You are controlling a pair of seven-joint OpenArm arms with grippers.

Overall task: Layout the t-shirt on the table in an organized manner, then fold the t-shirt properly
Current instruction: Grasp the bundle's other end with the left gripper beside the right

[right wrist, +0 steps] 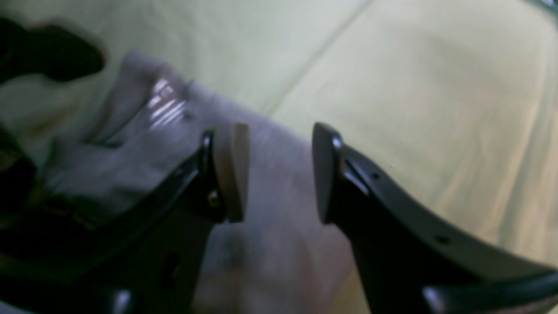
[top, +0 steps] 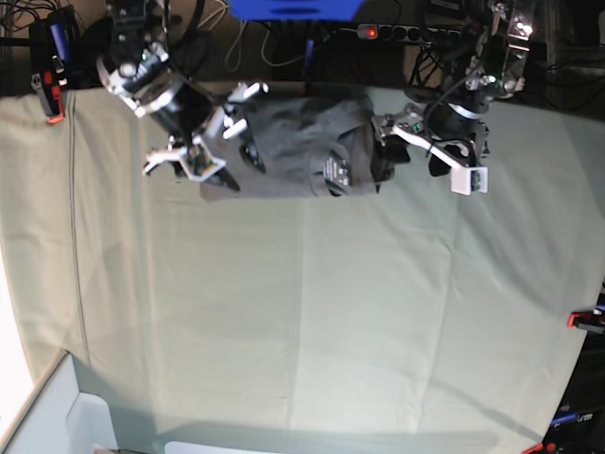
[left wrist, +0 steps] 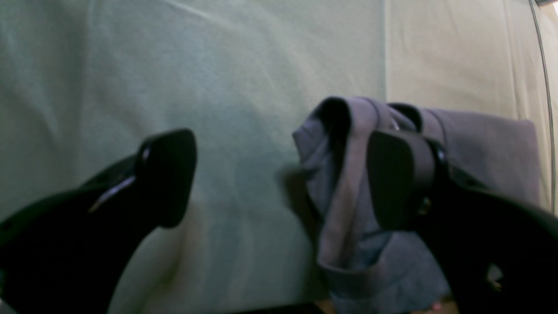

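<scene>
One grey t-shirt [top: 293, 151] bunched on one table [top: 331, 312], two grippers — left gripper [left wrist: 279, 179] wide, right gripper [right wrist: 279, 172] part-open

Left gripper [left wrist: 279, 179] and right gripper [right wrist: 279, 174] both gape.

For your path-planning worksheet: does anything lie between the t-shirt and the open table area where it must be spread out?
Nothing visible does. The t-shirt lies bunched at the far edge of the table, between the left pincer and the right pincer. The green cloth nearer the camera shows only creases.
</scene>
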